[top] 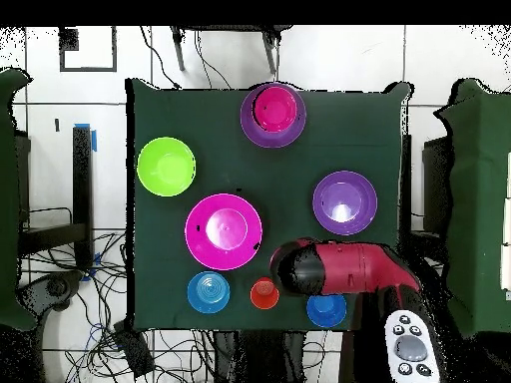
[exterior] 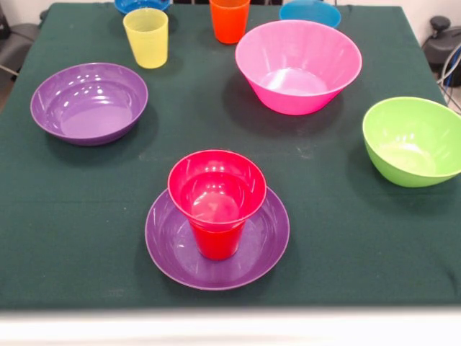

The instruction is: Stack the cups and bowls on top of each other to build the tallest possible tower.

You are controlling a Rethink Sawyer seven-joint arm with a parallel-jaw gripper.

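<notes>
The tower stands at the front centre: a shallow purple bowl [exterior: 173, 249], a red cup [exterior: 216, 241] on it and a small crimson bowl [exterior: 216, 189] on the cup; it also shows from overhead [top: 272, 110]. Loose are the second purple bowl [exterior: 88, 101], yellow cup [exterior: 146, 36], orange cup [exterior: 230, 19], pink bowl [exterior: 297, 65], lime green bowl [exterior: 412, 140], dark blue bowl [exterior: 142, 5] and light blue bowl [exterior: 310, 12]. My gripper [top: 284, 267] shows only from overhead, under the arm's red and black end, above where the yellow cup stands.
The green cloth table [exterior: 72, 216] ends close in front of the tower. A grey button panel is part of the robot's arm. Cables lie on the floor around the table [top: 90, 289].
</notes>
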